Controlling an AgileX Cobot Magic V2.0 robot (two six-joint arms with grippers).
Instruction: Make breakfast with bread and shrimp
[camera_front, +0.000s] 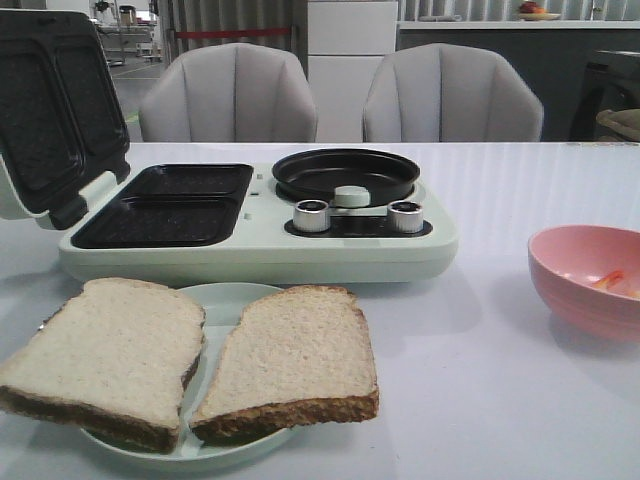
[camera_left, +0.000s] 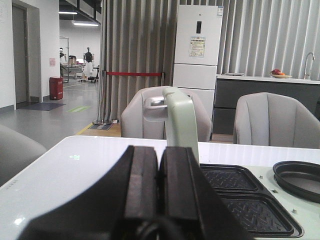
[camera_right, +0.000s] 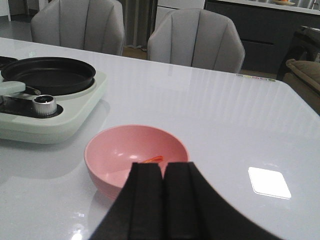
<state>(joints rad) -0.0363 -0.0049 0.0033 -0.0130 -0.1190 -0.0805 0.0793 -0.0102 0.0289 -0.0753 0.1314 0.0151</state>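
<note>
Two slices of bread (camera_front: 105, 355) (camera_front: 295, 360) lie side by side on a pale green plate (camera_front: 222, 300) at the table's front. Orange shrimp (camera_front: 610, 281) (camera_right: 153, 159) show inside a pink bowl (camera_front: 585, 275) (camera_right: 135, 150) at the right. The pale green breakfast maker (camera_front: 260, 240) stands behind the plate, its lid (camera_front: 60, 100) (camera_left: 181, 122) raised over the black sandwich plates (camera_front: 165, 205) (camera_left: 250, 200), with a round black pan (camera_front: 345, 173) (camera_right: 49, 74) (camera_left: 298, 178) beside them. My left gripper (camera_left: 159, 152) is shut and empty, left of the maker. My right gripper (camera_right: 163, 169) is shut, just short of the bowl. Neither gripper shows in the front view.
Two silver knobs (camera_front: 312, 215) (camera_front: 406, 216) sit on the maker's front. Two grey chairs (camera_front: 228, 95) (camera_front: 452, 95) stand behind the white table (camera_front: 480, 380). Bare table surface lies between the plate and the bowl.
</note>
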